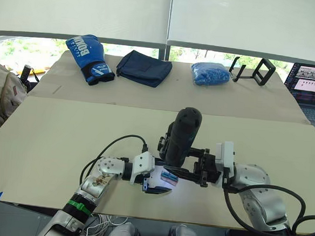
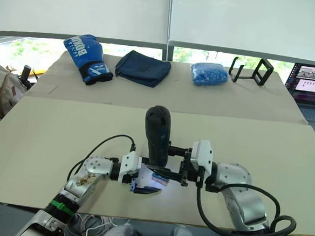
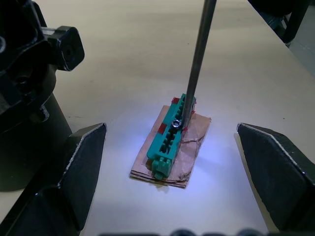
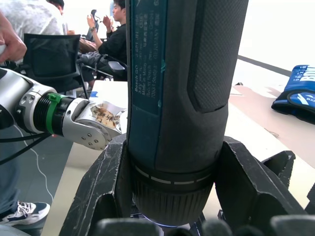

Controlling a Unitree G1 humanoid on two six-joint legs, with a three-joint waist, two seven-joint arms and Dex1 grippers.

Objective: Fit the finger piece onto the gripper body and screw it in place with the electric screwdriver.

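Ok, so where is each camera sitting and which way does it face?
Head eyes: on the head, facing forward and down over the table; both arms show, right jaws clamping the electric screwdriver.
Left wrist: along its open jaws, at the green block under the bit.
Right wrist: along its jaws, at the screwdriver's body; left arm beyond.
Shared: the screwdriver.

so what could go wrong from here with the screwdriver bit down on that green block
1. The screwdriver stands upright in the right gripper, its thin bit just beside a small screw in the green block; a slight tilt could slip it off.
2. The block sits on a brown pad with the left gripper open to either side, not touching, so turning might spin it.
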